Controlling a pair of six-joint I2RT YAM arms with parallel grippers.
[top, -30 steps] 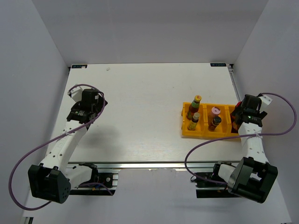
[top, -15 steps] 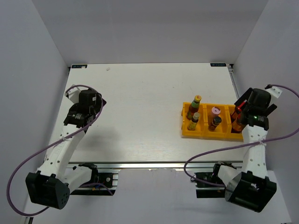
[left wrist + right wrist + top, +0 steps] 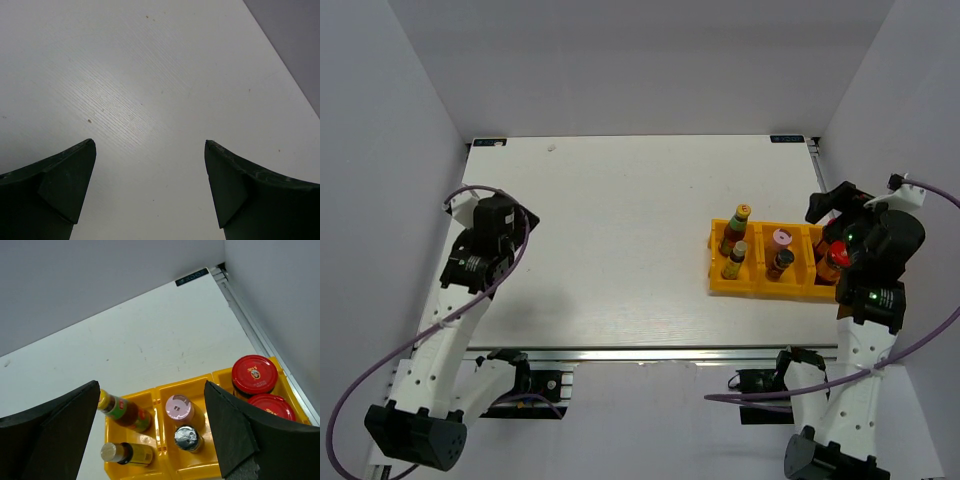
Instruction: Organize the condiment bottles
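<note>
Top external view is showing a yellow plastic three-compartment tray point(image 3: 740, 290) sitting on the right side of a white wood-grain table point(image 3: 620, 220); all six condiment bottles are sitting inside it, two per compartment. Right wrist view is showing two stout dark jars with red caps point(image 3: 254, 374) occupying the right compartment, one far and one near, just beside each other; a pink-capped bottle point(image 3: 179, 408) is sitting at the far end of the middle compartment, with a small dark bottle with a shiny cap point(image 3: 188, 438) near of it; a slim orange-capped bottle point(image 3: 122, 411) is occupying the far end of the left compartment, and a slim pale-capped bottle point(image 3: 120, 453) the near end. Right gripper point(image 3: 150, 387) is hovering above the tray, jaws spread wide and holding nothing. Left gripper point(image 3: 150, 145) is hanging over the table surface at the left, well apart from the tray; its jaws are likewise standing wide, gripping nothing.
</note>
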